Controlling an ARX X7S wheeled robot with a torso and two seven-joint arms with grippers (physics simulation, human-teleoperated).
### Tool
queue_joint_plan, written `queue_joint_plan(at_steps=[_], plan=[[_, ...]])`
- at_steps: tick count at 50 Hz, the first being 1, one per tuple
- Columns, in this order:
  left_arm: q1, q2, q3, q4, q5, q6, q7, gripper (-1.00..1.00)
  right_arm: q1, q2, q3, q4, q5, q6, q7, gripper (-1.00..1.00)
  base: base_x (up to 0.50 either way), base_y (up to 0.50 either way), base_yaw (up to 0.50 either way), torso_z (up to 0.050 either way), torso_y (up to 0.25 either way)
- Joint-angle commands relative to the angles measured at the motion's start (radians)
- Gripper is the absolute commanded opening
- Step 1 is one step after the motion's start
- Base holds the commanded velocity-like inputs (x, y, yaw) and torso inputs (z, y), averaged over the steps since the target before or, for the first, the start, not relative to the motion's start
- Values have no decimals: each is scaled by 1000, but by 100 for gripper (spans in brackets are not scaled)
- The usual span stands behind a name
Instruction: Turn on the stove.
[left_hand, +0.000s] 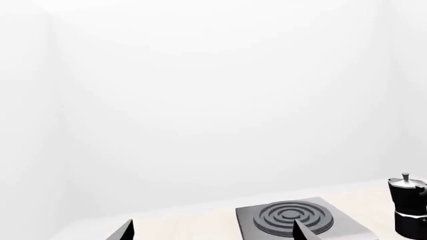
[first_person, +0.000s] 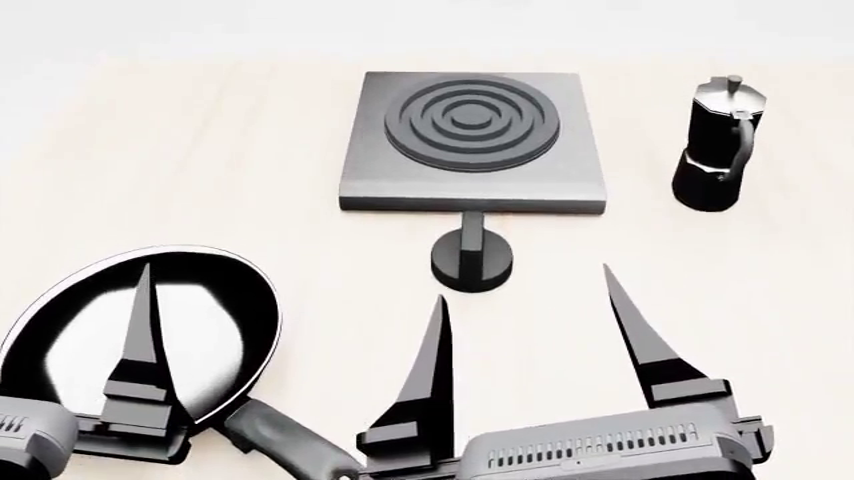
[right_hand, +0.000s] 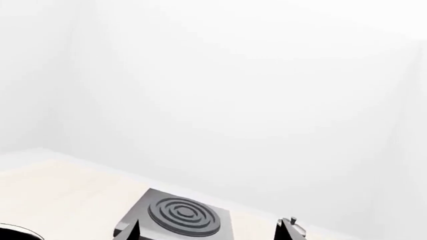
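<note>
We see the right claw (first_person: 527, 315) spread wide, just short of the stove (first_person: 470, 140) knob (first_person: 471, 259); left claw (first_person: 287, 315) also released, w/ one finger over the frying pan (first_person: 80, 340).

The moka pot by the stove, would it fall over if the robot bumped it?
Probably easier than the rest. The moka pot stands tall on a fairly narrow base, so a push near its lid might tip it. It looks like stiff metal, so it likely wouldn't bend. Its side handle could make it topple unevenly. The flat stove beside it seems far steadier.
</note>
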Motion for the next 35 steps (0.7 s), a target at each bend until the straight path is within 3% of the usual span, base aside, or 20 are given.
queue_joint_plan(at_steps=[1,35], plan=[[-1,-5,5,1,-4,0,-8,100,-2,0,5,-2,9,-4,1,100,8,0,0,0,0],[-4,-20,10,-6,-21,7,-26,100,-4,9,4,8,24,-16,13,100,111,0,0,0,0]])
